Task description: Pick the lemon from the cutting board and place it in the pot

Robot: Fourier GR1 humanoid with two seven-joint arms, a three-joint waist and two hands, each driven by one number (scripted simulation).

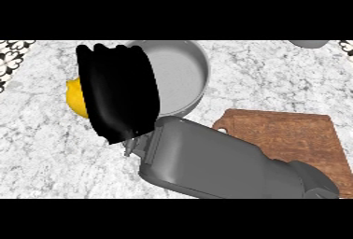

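Head view: the marbled surface (276, 79) carries everything, and the pot (180, 70) serves as the landmark. The forearm (221, 163) comes in from below and right of the pot, crossing beside the board (289, 135), which lies right of and below the pot with no lemon on it. The right robot hand (117, 93) covers the pot's left rim, its fingers wrapped over the lemon (74, 99), which peeks out just left of the pot, outside the wall. The risk, as I judge it: letting go here would put the lemon on the surface beside the pot, where it could roll off. No left robot hand shows.
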